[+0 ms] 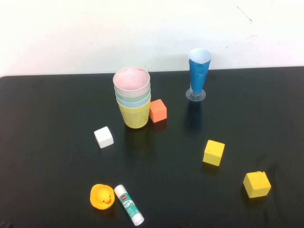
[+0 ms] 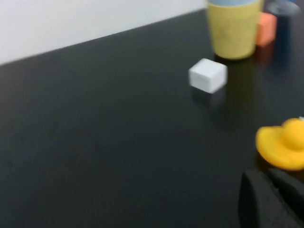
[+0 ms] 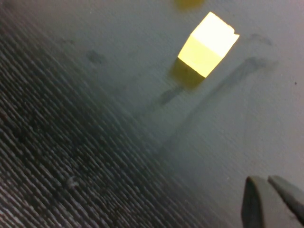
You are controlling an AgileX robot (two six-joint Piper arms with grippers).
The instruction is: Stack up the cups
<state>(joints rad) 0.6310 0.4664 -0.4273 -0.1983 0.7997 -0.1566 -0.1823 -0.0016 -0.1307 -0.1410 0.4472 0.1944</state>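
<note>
Where the black table [image 1: 57, 123] begins at the left: left gripper [image 2: 273, 199] high over bare surface near the rubber duck [image 2: 282, 145], fingers pressed together, holding nothing. Further right, white cube [image 1: 103, 137], then the cups [image 1: 132, 97] nested upright in one stack, yellow outermost, pink on top, orange cube [image 1: 157, 110] touching. Rightmost: right gripper [image 3: 273, 199] near a yellow cube [image 3: 207, 44], fingers closed, empty.

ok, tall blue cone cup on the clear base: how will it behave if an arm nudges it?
The blue cone cup probably tips easily: tall, widest at the top, on a small clear base. It looks thin, so likely light and apt to slide. The left gripper and right gripper sit high, away from it, at their wrist views' edges.
</note>
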